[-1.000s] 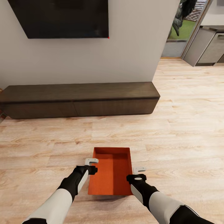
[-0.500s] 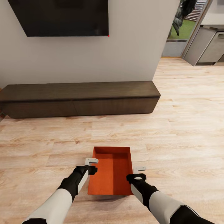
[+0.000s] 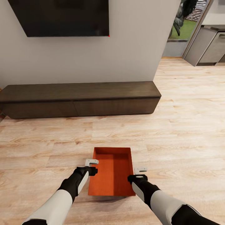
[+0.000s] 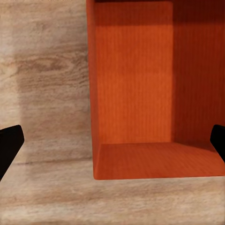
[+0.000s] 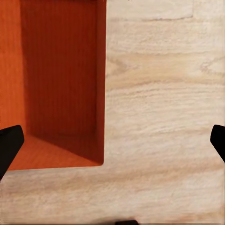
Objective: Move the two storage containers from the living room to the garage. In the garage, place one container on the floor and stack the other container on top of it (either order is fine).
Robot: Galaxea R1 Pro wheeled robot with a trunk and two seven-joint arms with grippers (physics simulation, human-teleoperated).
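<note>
Down near robot, on light wood floor (image 3: 175, 131): one orange bin (image 3: 112, 172), no lid, nothing inside. Left claw (image 3: 91, 166) spread wide over bin's left wall. Right claw (image 3: 139, 173) spread wide over right wall. Neither squeezing it. Fingertips (image 4: 9, 146) cut off at wrist picture edges. Further off: long dark console (image 3: 79, 99) along wall, black TV (image 3: 62, 17) above, top cut off. Far right: grey cabinets (image 3: 210, 47), doorway with green outside, blurry.
</note>
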